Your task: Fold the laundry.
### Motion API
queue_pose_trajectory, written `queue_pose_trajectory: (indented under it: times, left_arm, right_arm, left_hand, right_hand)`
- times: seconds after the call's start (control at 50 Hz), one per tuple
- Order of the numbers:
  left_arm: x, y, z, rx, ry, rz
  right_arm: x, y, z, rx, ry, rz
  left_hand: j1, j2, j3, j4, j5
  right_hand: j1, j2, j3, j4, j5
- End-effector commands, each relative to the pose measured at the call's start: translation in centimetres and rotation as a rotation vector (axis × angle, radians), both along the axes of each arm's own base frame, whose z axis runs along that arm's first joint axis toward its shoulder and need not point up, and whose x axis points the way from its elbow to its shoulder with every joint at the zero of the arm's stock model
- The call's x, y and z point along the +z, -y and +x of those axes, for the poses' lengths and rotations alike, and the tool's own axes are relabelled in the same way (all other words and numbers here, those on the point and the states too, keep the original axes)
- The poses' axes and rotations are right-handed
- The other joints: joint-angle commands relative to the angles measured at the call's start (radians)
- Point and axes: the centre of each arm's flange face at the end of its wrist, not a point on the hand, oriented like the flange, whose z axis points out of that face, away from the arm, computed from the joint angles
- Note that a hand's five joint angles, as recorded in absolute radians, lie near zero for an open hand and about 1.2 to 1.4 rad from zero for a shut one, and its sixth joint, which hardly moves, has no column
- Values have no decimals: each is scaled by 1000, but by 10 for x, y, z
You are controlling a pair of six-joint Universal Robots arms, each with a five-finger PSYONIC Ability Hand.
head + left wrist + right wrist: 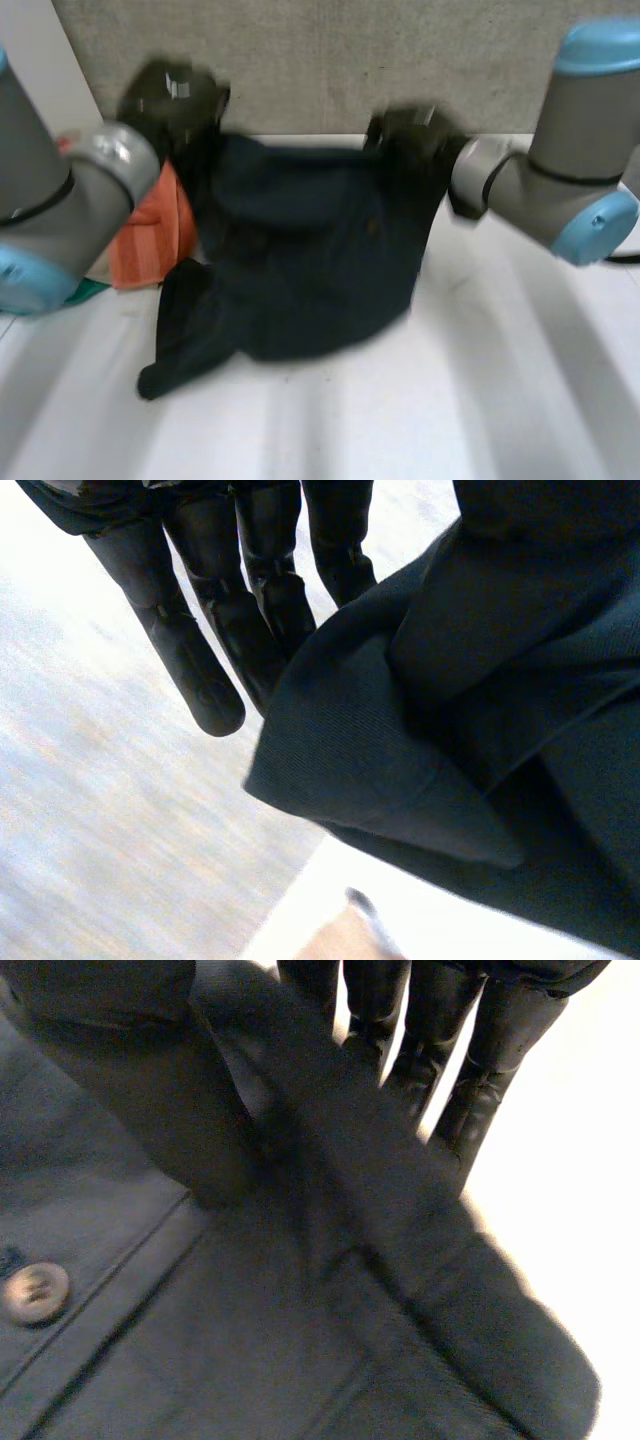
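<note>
You are holding the dark blue garment up over the far half of the white table, with both hands gripping its top edge. The left hand is taking one upper corner and the right hand the other, so the cloth is hanging between them while its lower part is lying on the table (one long end is trailing towards the near left).

At the left wrist, the fingers are reaching out nearly straight and a folded edge of the garment is lying across them, pinched from above. At the right wrist, the fingers are likewise running straight behind a thick hem of the garment, which is being pressed against them; a button is sitting on the cloth below that hem.

An orange cloth is lying on the table just beside the garment, under the left arm.
</note>
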Motion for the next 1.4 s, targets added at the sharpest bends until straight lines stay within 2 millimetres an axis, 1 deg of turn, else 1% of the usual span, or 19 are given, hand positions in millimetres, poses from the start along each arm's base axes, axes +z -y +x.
queue_pose_trajectory:
  times: [0.02, 0.08, 0.12, 0.22, 0.3, 0.38, 0.4, 0.48, 0.58, 0.62, 0.68, 0.72, 0.82, 1.02, 1.1, 1.14, 1.22, 1.26, 1.4]
  left_arm:
    - [113, 40, -18, 9, -232, -614]
    - [141, 32, -23, -39, -306, -761]
    - [141, 29, -25, -69, -313, -763]
    - [109, 33, -27, -117, -320, -615]
    - [64, 33, -28, -137, -289, -474]
    - [5, 28, -27, -138, -220, -303]
    - [-21, 24, -25, -134, -188, -223]
    - [-80, 4, -17, -129, -110, -25]
    - [-131, -20, -8, -126, 5, 138]
    - [-136, -25, -6, -123, 36, 152]
    - [-138, -33, -3, -127, 88, 171]
    - [-132, -39, -1, -130, 112, 182]
    - [-113, -50, 6, -115, 111, 211]
    - [-107, -79, 32, 39, -1, 352]
    - [-107, -97, 35, 59, -130, 453]
    - [-113, -109, 33, 52, -157, 532]
    - [-128, -125, 30, 44, -141, 637]
    - [-138, -121, 27, 45, -131, 652]
    - [-139, -82, 20, 61, -203, 535]
  right_arm:
    - [117, 14, -13, -270, 173, -669]
    - [140, 7, -14, -290, 196, -782]
    - [142, 4, -14, -290, 183, -795]
    - [120, 3, -13, -282, 137, -737]
    - [92, -2, -15, -268, 79, -650]
    - [45, -11, -18, -245, -12, -510]
    - [23, -16, -21, -234, -63, -440]
    - [-35, -34, -28, -191, -221, -268]
    - [-90, -57, -39, -130, -404, -141]
    - [-100, -63, -42, -118, -443, -123]
    - [-106, -67, -45, -114, -460, -102]
    - [-108, -70, -48, -115, -464, -87]
    - [-95, -75, -54, -137, -451, -101]
    - [-95, -73, -71, -249, -289, 90]
    - [-96, -64, -82, -292, -248, 146]
    - [-96, -65, -81, -289, -246, 149]
    - [-99, -68, -79, -276, -246, 159]
    - [-99, -69, -80, -276, -247, 160]
    - [-101, -72, -78, -264, -252, 164]
  left_hand:
    - [303, 202, 209, 196, 230]
    - [303, 202, 209, 196, 230]
    - [303, 202, 209, 196, 230]
    - [303, 202, 209, 196, 230]
    - [303, 202, 209, 196, 230]
    - [303, 202, 209, 196, 230]
    - [303, 202, 209, 196, 230]
    - [303, 202, 209, 196, 230]
    - [303, 202, 209, 196, 230]
    - [294, 194, 200, 188, 222]
    - [-276, -377, -371, -383, -349]
    - [-489, -589, -583, -595, -561]
    - [-665, -766, -760, -772, -738]
    - [-633, -734, -728, -740, -706]
    - [-361, -462, -455, -468, -434]
    - [-246, -347, -341, -353, -319]
    - [-339, -440, -433, -446, -412]
    - [-515, -616, -610, -622, -588]
    - [-578, -678, -672, -684, -650]
  right_hand:
    - [425, 227, 216, 211, 251]
    - [425, 227, 216, 211, 251]
    - [425, 227, 216, 211, 251]
    - [425, 227, 216, 211, 251]
    - [425, 227, 216, 211, 251]
    - [425, 227, 216, 211, 251]
    - [425, 227, 216, 211, 251]
    - [425, 227, 216, 211, 251]
    - [425, 227, 216, 211, 251]
    - [425, 227, 216, 211, 251]
    - [425, 227, 216, 211, 251]
    - [425, 227, 216, 211, 251]
    - [425, 227, 216, 211, 251]
    - [425, 227, 216, 211, 251]
    - [425, 227, 216, 211, 251]
    - [425, 227, 216, 211, 251]
    - [425, 227, 216, 211, 251]
    - [425, 227, 216, 211, 251]
    - [425, 227, 216, 211, 251]
